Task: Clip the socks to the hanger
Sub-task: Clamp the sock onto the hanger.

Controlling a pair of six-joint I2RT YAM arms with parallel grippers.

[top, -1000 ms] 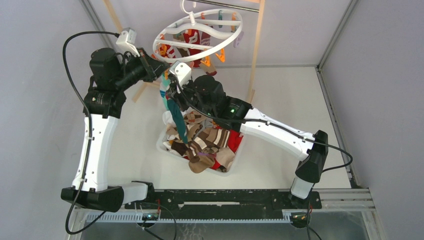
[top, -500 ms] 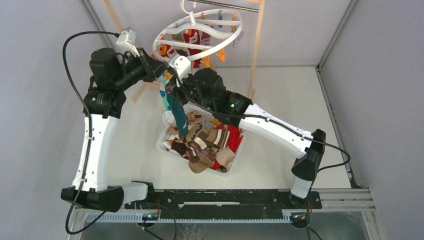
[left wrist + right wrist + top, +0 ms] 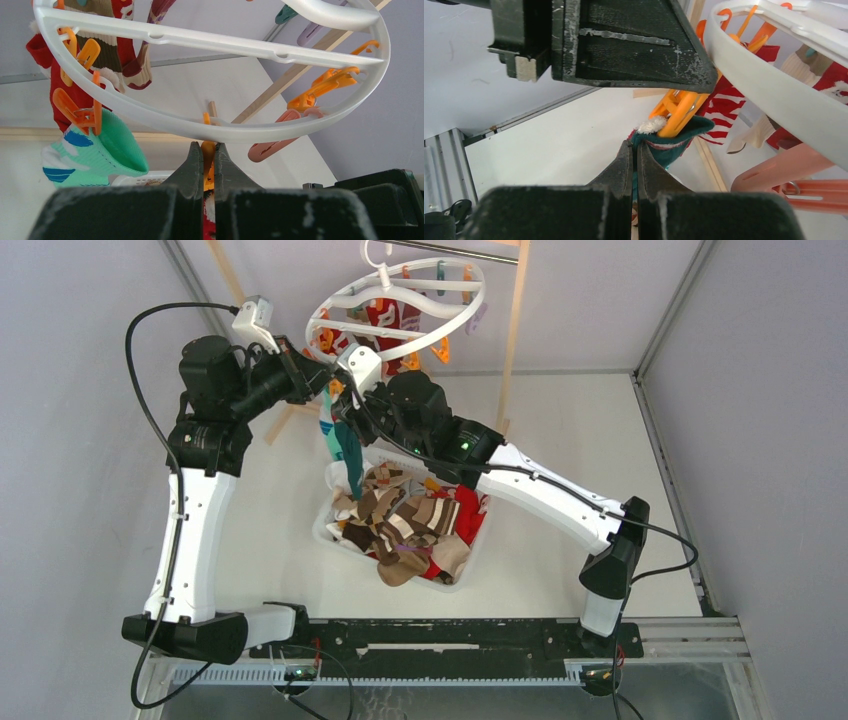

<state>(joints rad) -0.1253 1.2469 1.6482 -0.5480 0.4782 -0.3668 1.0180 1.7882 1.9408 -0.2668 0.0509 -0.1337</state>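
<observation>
The white ring hanger (image 3: 400, 310) hangs at the back with several socks pegged to it; it also shows in the left wrist view (image 3: 215, 127). My left gripper (image 3: 207, 146) is shut on an orange peg (image 3: 208, 165) under the ring's near rim. My right gripper (image 3: 635, 146) is shut on the cuff of a dark green sock (image 3: 674, 145), whose edge sits at the orange peg's (image 3: 679, 115) tips. The sock hangs down in the top view (image 3: 350, 455). A mint-teal sock (image 3: 100, 150) hangs pegged at the left.
A translucent white tub (image 3: 335, 540) holding several brown, tan and red socks (image 3: 410, 525) stands below the hanger. The pale wooden pole frame (image 3: 512, 340) stands behind. A pink peg (image 3: 272, 147) hangs on the right of the rim.
My right gripper has lifted the dark green sock up and back toward the hanger's rim and the peg. The left arm has stayed in place.
</observation>
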